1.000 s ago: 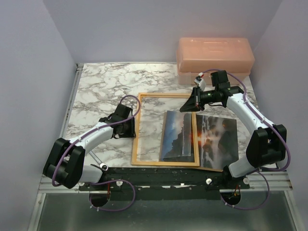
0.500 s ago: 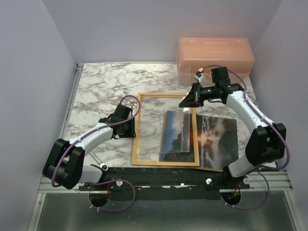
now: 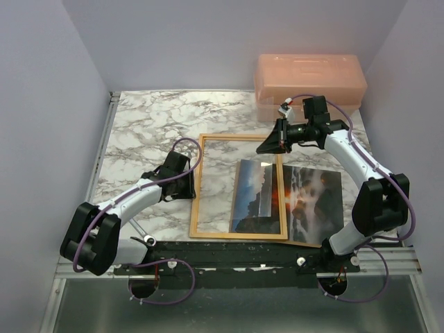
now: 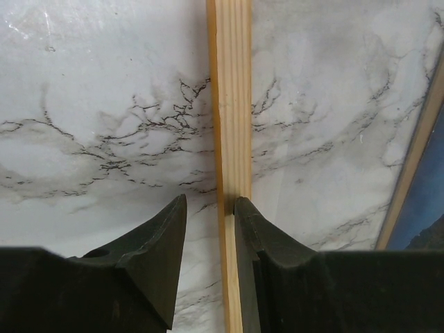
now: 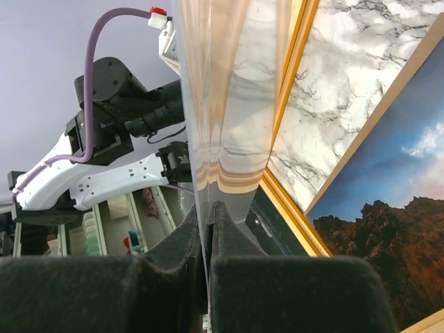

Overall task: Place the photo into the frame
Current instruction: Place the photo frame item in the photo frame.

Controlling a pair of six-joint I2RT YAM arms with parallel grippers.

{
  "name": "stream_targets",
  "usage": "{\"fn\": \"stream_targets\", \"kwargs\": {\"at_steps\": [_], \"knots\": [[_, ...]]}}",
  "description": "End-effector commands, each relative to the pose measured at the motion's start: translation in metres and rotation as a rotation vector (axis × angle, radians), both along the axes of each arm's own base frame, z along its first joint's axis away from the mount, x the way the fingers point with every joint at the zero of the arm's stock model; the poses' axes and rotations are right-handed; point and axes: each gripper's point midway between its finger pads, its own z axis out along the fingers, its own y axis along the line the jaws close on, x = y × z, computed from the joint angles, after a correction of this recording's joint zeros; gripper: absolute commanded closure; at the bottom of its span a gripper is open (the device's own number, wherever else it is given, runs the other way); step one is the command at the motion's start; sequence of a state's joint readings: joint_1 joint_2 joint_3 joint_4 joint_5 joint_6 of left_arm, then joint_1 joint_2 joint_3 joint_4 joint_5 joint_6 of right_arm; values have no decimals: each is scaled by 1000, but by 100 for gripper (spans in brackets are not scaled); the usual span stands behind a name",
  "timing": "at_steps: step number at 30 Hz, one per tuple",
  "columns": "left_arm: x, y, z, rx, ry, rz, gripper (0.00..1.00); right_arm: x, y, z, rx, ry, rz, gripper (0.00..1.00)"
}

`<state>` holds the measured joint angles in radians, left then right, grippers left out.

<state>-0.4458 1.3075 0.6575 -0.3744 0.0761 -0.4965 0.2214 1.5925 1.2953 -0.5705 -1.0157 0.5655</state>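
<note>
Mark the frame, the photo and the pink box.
the frame [image 3: 215, 236]: top view, near rail.
the photo [image 3: 316, 201]: top view, misty right part.
the pink box [image 3: 309, 76]: top view, lid.

Readable text: none is found in any view.
Pink plastic box [image 3: 310, 78] lid: faint raised marks, possibly lettering, cannot be read.

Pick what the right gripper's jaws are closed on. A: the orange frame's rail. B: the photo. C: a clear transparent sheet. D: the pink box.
C: the right wrist view shows the right gripper with its jaws pinched shut on the edge of the clear sheet, while the photo lies on the table.
</note>
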Motion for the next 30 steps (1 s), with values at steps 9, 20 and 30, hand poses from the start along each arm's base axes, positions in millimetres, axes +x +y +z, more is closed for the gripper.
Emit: {"fn": "stream_targets", "kwargs": {"at_steps": [9,20,30], "knots": [[0,0,2,-6,-35,-17,66,-5,14,15,55,-15,43,99],[0,0,2,-5,-34,-17,66,-11,20,15,56,-17,52,99],[0,0,2,-5,-36,-16,66,-19,17,1,40,13,50,99]]}}
